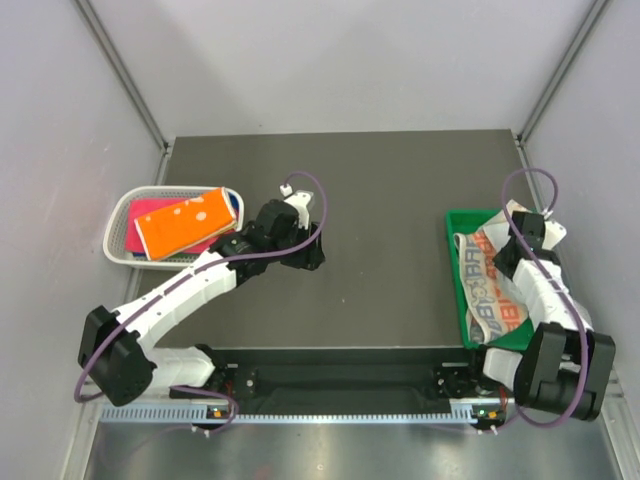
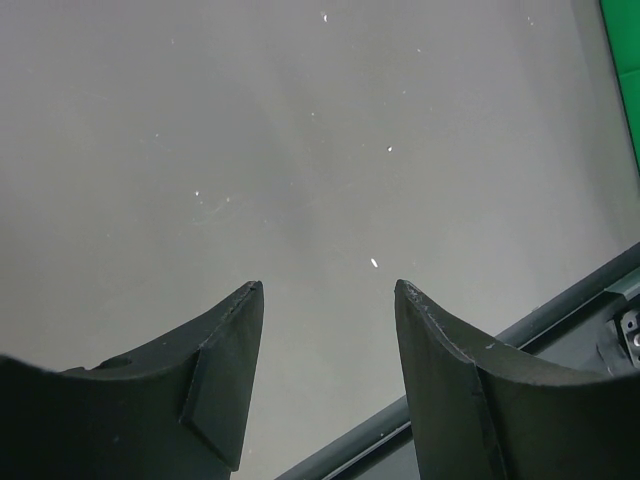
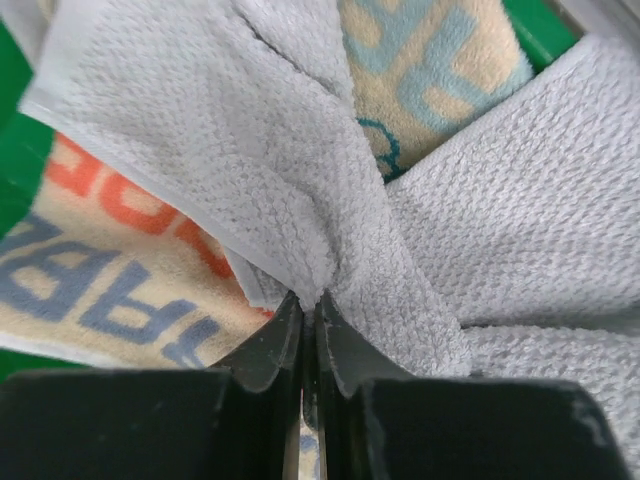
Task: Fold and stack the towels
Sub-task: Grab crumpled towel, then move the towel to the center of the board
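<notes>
1. Only the right wrist view shows the grip. The right gripper (image 3: 310, 300) has its fingers pressed together on a bunched fold of a pale grey towel (image 3: 250, 130).
2. That view also shows the printed towel (image 3: 100, 270), with orange and grey-blue letters, lying under the grey one. Bits of the green tray (image 3: 12, 140) show at the picture's edges.
3. From above, the right gripper (image 1: 503, 262) is low over the tray (image 1: 462, 216) at the table's right edge. The printed towel (image 1: 490, 290) fills most of the tray, and the pinch itself cannot be made out.
4. The left wrist view shows the left gripper (image 2: 328, 290) with its fingers apart and nothing between them, above bare table (image 2: 300, 150). A sliver of the tray (image 2: 625, 60) sits at the upper right.
5. From above, the left gripper (image 1: 303, 258) is left of the table's middle, near a white basket (image 1: 118, 215) at the left edge.
6. The basket holds an orange dotted towel (image 1: 185, 222) on top of a pink towel (image 1: 150, 210) and a blue towel (image 1: 234, 203).
7. The table (image 1: 390, 200) is dark grey and matt, with pale specks seen up close. Plain pale walls (image 1: 350, 60) enclose it.
</notes>
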You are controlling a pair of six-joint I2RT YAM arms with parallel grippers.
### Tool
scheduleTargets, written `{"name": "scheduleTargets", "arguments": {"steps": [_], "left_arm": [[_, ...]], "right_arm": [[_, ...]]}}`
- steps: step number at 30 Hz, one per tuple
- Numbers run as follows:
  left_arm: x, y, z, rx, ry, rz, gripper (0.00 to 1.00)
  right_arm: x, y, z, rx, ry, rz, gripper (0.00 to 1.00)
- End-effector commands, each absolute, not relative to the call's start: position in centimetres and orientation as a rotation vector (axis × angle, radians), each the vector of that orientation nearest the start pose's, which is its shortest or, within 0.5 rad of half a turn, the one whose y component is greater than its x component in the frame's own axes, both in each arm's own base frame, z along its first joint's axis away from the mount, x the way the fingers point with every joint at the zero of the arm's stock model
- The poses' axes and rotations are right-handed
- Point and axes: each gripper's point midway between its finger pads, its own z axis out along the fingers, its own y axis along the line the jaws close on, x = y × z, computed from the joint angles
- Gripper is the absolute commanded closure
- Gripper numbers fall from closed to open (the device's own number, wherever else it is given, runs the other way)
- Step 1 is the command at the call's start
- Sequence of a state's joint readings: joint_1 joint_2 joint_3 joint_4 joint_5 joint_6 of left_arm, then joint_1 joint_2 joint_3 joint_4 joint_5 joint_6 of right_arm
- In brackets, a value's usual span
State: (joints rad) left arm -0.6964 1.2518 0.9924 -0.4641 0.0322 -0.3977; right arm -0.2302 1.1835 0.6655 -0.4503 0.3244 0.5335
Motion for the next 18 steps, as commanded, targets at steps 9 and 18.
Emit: {"name": "scheduleTargets", "arguments": {"steps": [9,18], "left_arm": [[26.8,-23.6,18.8,0.315,2.252,-0.55,0.4],[30.1,-19.4,23.1,0.109,2.175,-0.418,0.41]], "right_arm": [[31.6,-6.0,19.6,0.786,2.041,0.042,1.0],[40.3,11.0,30.7,0.289,1.969,0.3,1.0]]}}
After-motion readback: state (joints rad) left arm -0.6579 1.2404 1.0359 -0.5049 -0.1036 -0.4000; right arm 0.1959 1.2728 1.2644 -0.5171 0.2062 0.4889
